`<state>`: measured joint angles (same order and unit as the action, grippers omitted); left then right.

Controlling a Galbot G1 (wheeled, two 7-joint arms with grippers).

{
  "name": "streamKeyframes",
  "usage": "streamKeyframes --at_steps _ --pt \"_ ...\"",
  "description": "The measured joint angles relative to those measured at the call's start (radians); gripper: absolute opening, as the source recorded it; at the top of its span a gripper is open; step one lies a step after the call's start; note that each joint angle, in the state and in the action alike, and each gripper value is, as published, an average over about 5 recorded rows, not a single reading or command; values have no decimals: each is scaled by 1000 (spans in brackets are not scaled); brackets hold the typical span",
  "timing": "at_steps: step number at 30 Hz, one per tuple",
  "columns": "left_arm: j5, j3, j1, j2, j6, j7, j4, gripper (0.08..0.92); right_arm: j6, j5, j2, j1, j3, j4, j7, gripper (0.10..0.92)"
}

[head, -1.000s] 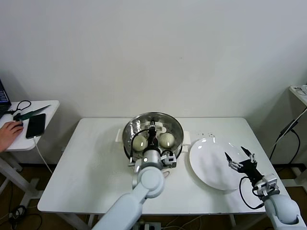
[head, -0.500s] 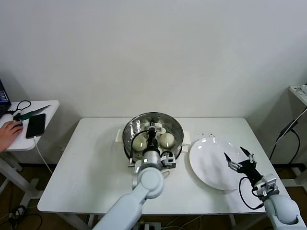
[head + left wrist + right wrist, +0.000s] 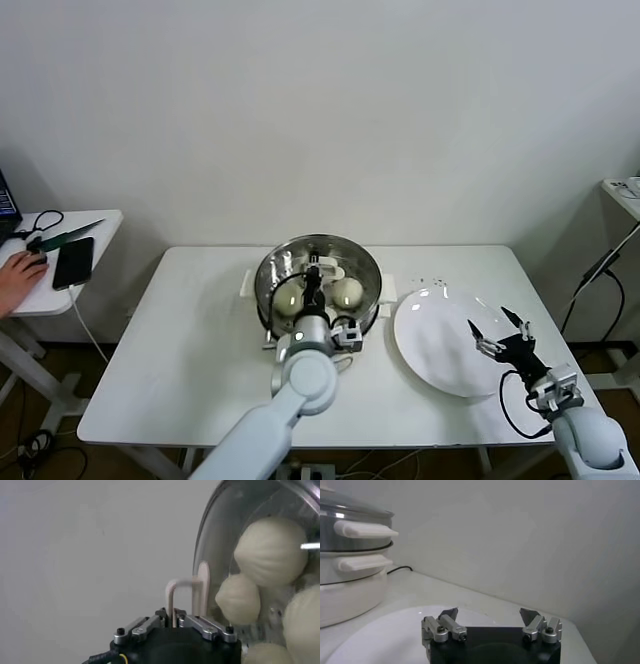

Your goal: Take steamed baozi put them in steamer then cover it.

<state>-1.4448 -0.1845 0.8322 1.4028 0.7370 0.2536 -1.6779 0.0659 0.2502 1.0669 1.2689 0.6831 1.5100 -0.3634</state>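
The steamer (image 3: 368, 278) stands at the table's back centre, and the glass cover (image 3: 220, 535) lies on it. Several cream-white baozi (image 3: 270, 550) show through the glass, two of them clearly in the head view (image 3: 346, 292). My left gripper (image 3: 313, 278) reaches over the steamer's middle from the front. Its jaws (image 3: 173, 620) are closed on the thin white cover handle (image 3: 193, 586). My right gripper (image 3: 498, 326) hovers open over the white plate (image 3: 430, 345), with nothing between its fingers (image 3: 489, 612).
The steamer's white side handle (image 3: 364, 529) and base (image 3: 347, 597) lie to the left of the plate (image 3: 385, 635). A side table (image 3: 60, 290) at the far left holds a phone (image 3: 74, 261) and a person's hand (image 3: 20, 275).
My left wrist has shifted slightly left and toward the steamer, still on the cover handle. The right arm has not moved.
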Motion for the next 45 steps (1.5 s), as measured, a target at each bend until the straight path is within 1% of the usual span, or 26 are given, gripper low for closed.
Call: streamKeyframes --at_steps 8,16,20,24,28,36,40,45 --pt "14 -1 19 -28 0 23 -66 480 -18 -4 0 -6 -3 3 3 823" --pt "51 4 61 -70 0 26 -168 714 -46 -10 -1 -10 -2 10 13 823" --pt "85 12 95 -97 0 22 -230 802 -58 -13 0 -12 0 13 16 823" --pt "125 45 143 -123 0 -2 -292 821 -65 -13 4 -7 6 23 23 823" --pt "200 109 201 -143 0 -56 -349 822 -70 -2 9 3 14 37 31 823" --pt "517 328 339 -145 -19 -186 -407 823 -62 23 22 31 33 71 42 823" --pt "729 453 414 -129 -113 -241 -411 823 -54 31 31 45 35 91 45 823" --pt "987 597 502 -96 -322 -284 -391 823 -42 38 41 62 32 118 45 823"
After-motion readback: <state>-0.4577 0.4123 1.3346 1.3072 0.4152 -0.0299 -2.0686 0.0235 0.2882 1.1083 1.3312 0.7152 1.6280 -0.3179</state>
